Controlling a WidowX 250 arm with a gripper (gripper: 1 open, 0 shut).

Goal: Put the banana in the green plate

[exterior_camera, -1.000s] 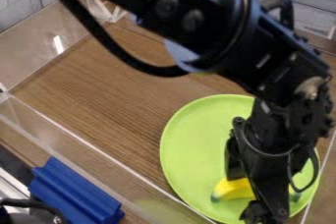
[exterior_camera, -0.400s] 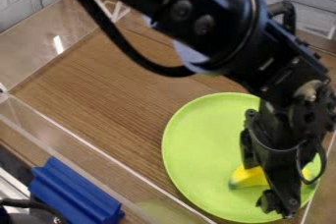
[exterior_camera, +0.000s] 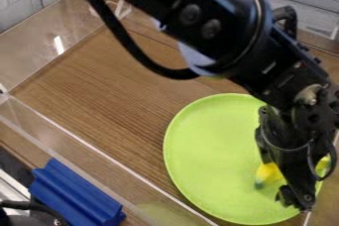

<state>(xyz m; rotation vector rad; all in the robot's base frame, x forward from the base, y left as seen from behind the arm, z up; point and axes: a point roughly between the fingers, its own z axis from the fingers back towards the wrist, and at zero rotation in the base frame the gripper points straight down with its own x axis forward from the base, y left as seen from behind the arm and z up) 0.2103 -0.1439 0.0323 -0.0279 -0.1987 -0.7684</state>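
Observation:
The green plate [exterior_camera: 212, 161] lies at the lower right of the wooden table. The banana [exterior_camera: 269, 174] rests on the plate's right half, and only small yellow bits of it show beside the black fingers. My gripper [exterior_camera: 294, 184] points almost straight down right over the banana. Its jaws are closed on the banana. The arm and wrist hide most of the banana and the plate's right rim.
A blue ridged block [exterior_camera: 73, 198] sits at the lower left, beyond a clear plastic wall [exterior_camera: 54, 121] that borders the table. The bulky black arm [exterior_camera: 199, 22] reaches in from the top of the view. Bare wood [exterior_camera: 119, 81] lies left of the plate.
The gripper has shifted to the right and slightly higher over the plate. It now covers more of the banana. The jaws have stayed closed.

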